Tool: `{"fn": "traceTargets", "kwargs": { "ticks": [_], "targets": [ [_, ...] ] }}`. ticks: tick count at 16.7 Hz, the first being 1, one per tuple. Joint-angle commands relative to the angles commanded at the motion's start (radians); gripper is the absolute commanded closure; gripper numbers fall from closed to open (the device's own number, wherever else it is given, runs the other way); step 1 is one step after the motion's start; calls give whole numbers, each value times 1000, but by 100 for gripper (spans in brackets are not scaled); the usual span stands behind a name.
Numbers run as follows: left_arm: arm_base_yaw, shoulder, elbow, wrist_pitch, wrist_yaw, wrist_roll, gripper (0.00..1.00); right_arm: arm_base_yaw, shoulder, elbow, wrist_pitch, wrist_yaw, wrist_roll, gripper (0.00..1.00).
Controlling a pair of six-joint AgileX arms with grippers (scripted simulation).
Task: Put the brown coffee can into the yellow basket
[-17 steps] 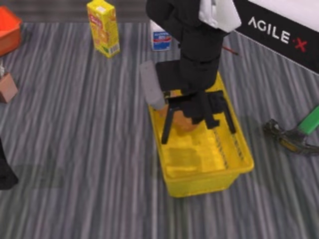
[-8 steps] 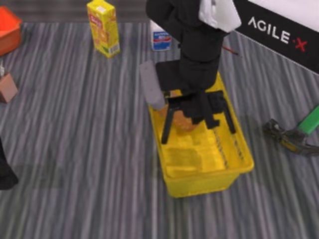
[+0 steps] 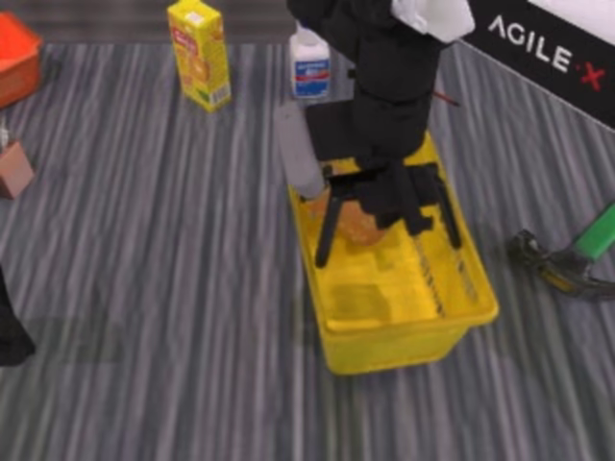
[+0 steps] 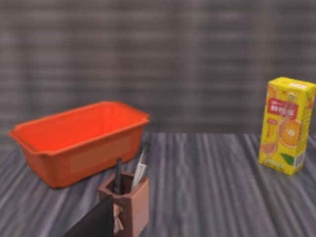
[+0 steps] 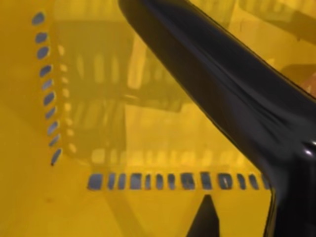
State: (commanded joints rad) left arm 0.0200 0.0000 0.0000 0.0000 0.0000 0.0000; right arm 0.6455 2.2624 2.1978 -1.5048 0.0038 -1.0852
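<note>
Because the task ends with the coffee can point(image 3: 357, 223) inside the yellow basket point(image 3: 404, 341), the right arm reaches from the far side of the table and hangs its gripper point(image 3: 370, 206) over the far end of the basket. From above, a patch of brown shows just under the black fingers, inside the basket's far wall, so I judge the can to be low in the basket, either held or just set down. The arm's bulk hides the fingertips, and I cannot tell whether the jaws are pinching the can, pressed together or spread.

The right wrist view adds what the top view lacks: the inside of the basket from close by, with its slotted wall point(image 5: 163, 180) and yellow floor, and a black gripper finger point(image 5: 222, 94) crossing in front of the lens. A sliver of brown at that picture's edge may be the can, but it is too little to be sure.

The left arm sits parked at the near left edge of the table. Its wrist view shows things the top view only clips: an orange bin point(image 4: 79, 140), a small brown pen holder point(image 4: 126, 200) beside it, and the yellow juice carton point(image 4: 286, 126) well apart to the right. The top view alone shows a white glue bottle point(image 3: 310, 65) beyond the basket and a hammer point(image 3: 567, 257) to its right.
</note>
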Motion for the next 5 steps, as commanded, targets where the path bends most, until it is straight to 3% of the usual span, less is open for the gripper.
{"fn": "traceTargets", "kwargs": {
  "ticks": [5],
  "targets": [
    [0, 0, 0, 0, 0, 0, 0, -16, -11, 106, -118, 0, -23, 100]
  ]
}}
